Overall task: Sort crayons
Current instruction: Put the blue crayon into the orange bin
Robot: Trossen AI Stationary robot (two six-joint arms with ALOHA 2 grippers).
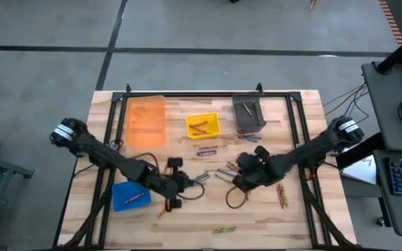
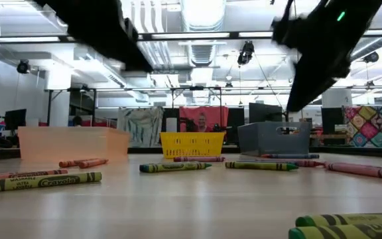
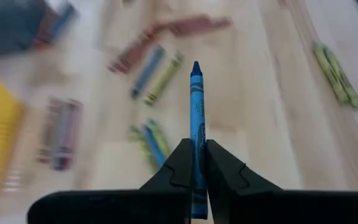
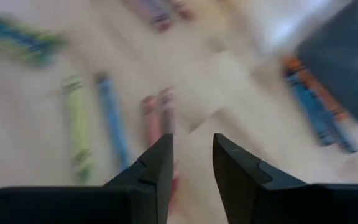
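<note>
1. Crayons, thin short wax sticks in several colours, lie scattered over the light wooden table (image 1: 257, 216). Nearest the front edge, a pair of olive-yellow crayons (image 1: 223, 229) rests alone.
2. Left gripper (image 1: 195, 178), mid-table just left of centre, is clamped tight on one blue crayon (image 3: 196, 118). The stick runs lengthwise between the dark fingers (image 3: 173, 171), tip pointing forward, clear of the loose crayons below it.
3. Right gripper (image 1: 237, 183), just right of centre and near the left one, hangs with a narrow gap between its fingers (image 4: 157, 165) and nothing held. A green crayon (image 4: 76, 134), a blue stick and two reddish sticks lie on the wood ahead of it.
4. Blue plastic bin (image 1: 130, 196) sits front-left with a red crayon (image 1: 134, 199) inside.
5. Red-orange crayons (image 1: 281, 193) lie grouped to the right of the right gripper.
6. Purple crayons (image 1: 207, 150) lie just in front of the small yellow plastic basket (image 1: 202, 126), which holds several sticks.
7. Far row: translucent orange plastic bin (image 1: 146, 120) at left, yellow basket in the centre, grey plastic bin (image 1: 249, 116) at right with crayons inside.
</note>
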